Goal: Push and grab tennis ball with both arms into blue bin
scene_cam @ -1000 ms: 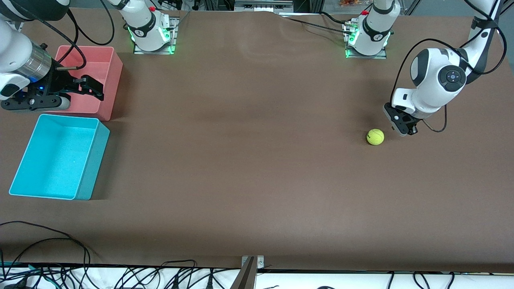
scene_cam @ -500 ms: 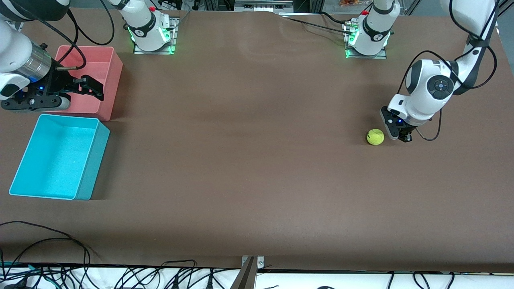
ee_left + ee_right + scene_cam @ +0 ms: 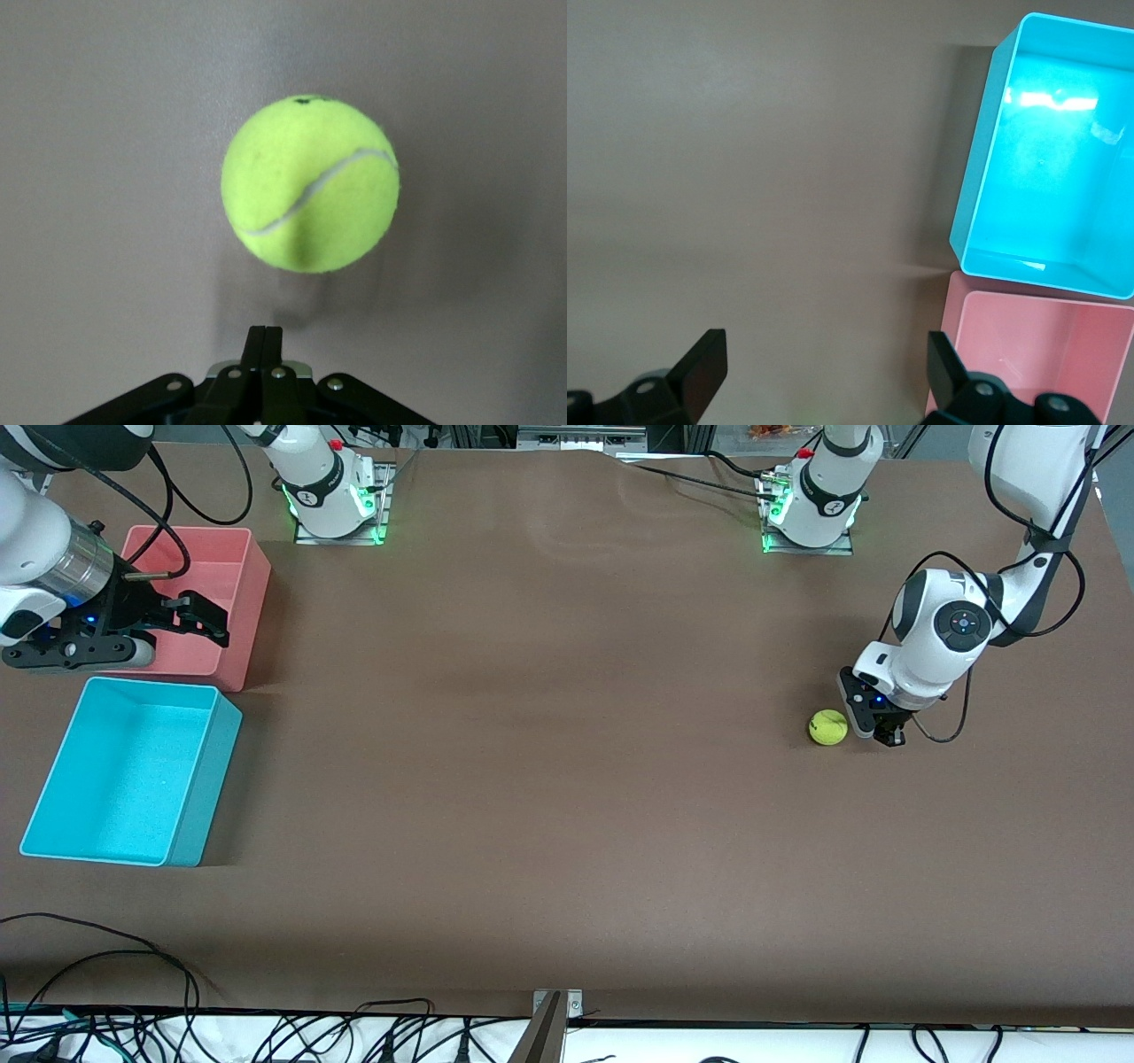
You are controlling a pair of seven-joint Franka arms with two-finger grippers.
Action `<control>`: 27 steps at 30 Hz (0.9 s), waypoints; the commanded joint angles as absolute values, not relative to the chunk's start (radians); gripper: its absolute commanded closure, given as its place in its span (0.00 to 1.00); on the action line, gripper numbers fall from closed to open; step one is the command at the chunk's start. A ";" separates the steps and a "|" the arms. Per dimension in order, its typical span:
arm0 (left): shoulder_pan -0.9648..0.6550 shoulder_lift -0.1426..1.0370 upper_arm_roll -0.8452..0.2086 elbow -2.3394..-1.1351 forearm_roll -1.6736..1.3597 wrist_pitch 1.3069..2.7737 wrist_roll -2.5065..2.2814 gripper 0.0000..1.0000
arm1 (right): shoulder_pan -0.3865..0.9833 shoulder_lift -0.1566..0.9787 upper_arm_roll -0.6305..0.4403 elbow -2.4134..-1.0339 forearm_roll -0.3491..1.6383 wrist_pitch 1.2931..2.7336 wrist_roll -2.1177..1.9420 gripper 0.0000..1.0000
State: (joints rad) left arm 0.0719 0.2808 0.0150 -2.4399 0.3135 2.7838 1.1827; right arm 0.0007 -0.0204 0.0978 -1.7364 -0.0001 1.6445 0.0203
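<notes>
Left pincer point(image 3: 883, 732) fingers together beside tennis ball point(image 3: 828, 727); right pincer point(image 3: 199, 615) apart over pink bin point(image 3: 237, 577), blue bin point(image 3: 202, 779) adjacent

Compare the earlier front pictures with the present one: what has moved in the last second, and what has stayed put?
The left claw has moved in toward the tennis ball, from a gap away to right beside it, fingers shut; contact cannot be confirmed. The ball has not shifted. The right claw stays open over the pink bin, waiting, and the blue bin is unmoved.
</notes>
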 commanded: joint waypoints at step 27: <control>0.132 0.189 -0.120 -2.388 0.410 2.677 0.865 1.00 | 0.003 -0.014 0.094 -1.713 -0.002 1.628 0.021 0.00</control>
